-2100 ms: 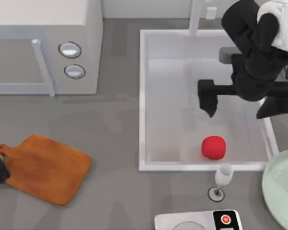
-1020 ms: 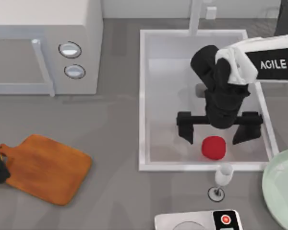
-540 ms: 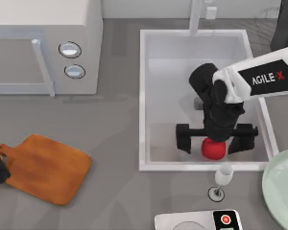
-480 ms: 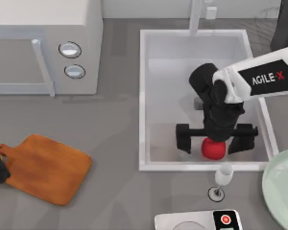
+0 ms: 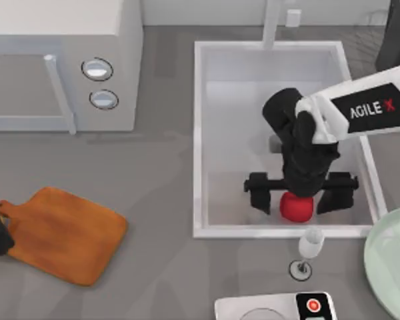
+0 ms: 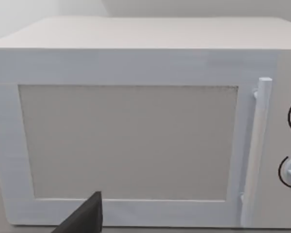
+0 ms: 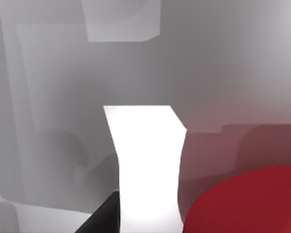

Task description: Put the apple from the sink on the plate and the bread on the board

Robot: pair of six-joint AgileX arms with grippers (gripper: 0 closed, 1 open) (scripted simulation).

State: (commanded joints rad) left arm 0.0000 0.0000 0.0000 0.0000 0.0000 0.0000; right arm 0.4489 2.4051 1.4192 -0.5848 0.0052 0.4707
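In the sink [image 5: 213, 133], the apple [image 5: 297, 208] lies between the spread, unclosed fingers of the right hand [image 5: 300, 195].

Microwave [image 5: 60, 63] at table's far left: pale grey box, door with vertical bar handle [image 5: 60, 93], two round knobs [image 5: 100, 83] stacked at its right side. Left wrist view faces microwave [image 6: 136, 126] front-on: blank door panel, handle [image 6: 254, 155] upright, knob edges at frame border. Wine glass [image 5: 309, 250] upright on grey tabletop [image 5: 160, 200], clear, on round foot. Scale [image 5: 277, 308] at near edge, silvery, small red button [image 5: 313, 305] on its panel.
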